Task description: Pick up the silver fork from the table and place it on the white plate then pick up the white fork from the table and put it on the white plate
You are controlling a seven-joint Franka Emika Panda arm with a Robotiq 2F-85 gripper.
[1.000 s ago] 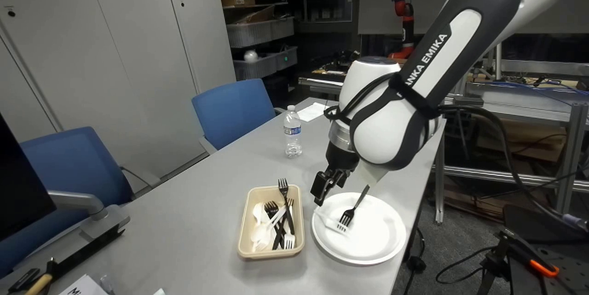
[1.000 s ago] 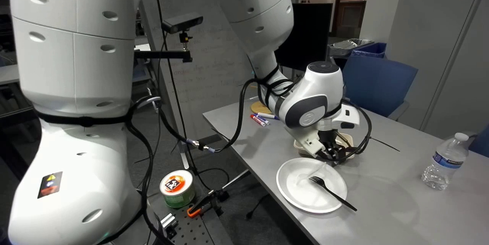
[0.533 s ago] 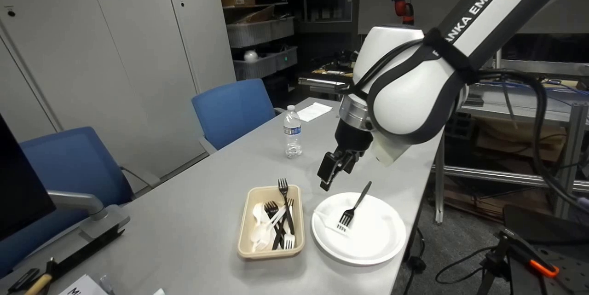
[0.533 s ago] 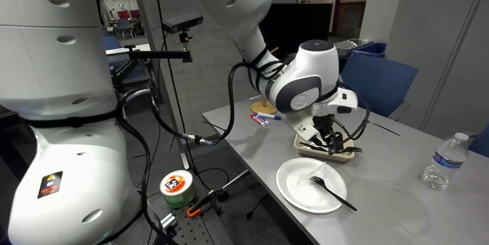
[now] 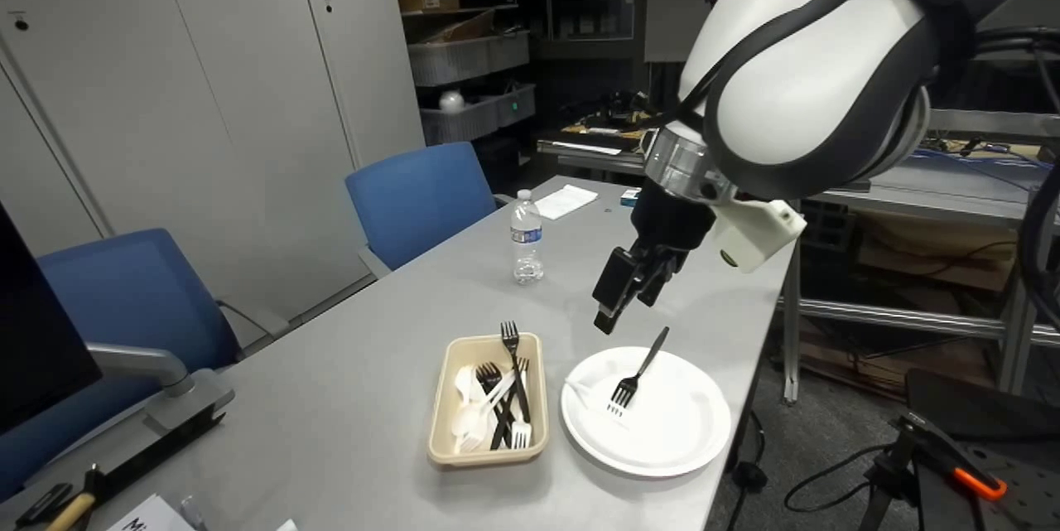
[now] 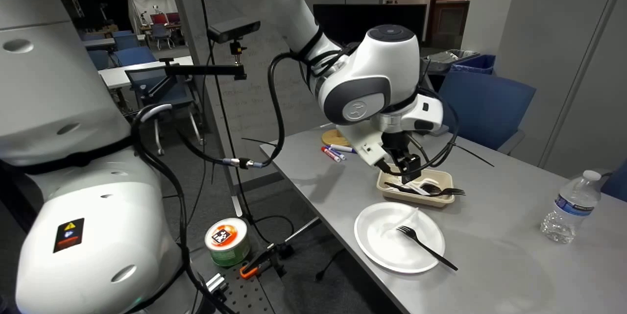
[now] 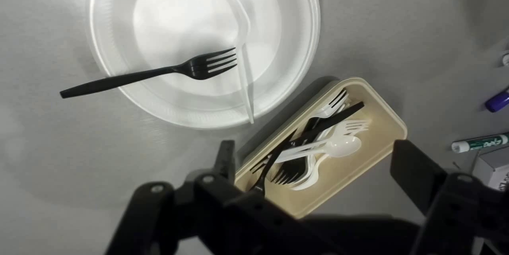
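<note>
While my black gripper (image 7: 312, 151), holding nothing, has its fingers (image 7: 415, 175) wide apart, I see the slim black fork (image 7: 147, 75) and the thin white plastic fork (image 7: 243, 42) on the round white plate (image 7: 171, 12).

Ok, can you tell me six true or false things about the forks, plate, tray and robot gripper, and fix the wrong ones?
1. The gripper is open. True.
2. The dark fork is on the white plate, with its handle sticking out past the rim. True.
3. There is just one fork on the plate. False: a white fork is there too.
4. A white spoon lies in the tan tray. True.
5. The plate sits inside the tray. False: it sits beside the tray, on the table.
6. The gripper is holding the dark fork. False: it holds nothing, and that fork lies on the plate.
</note>
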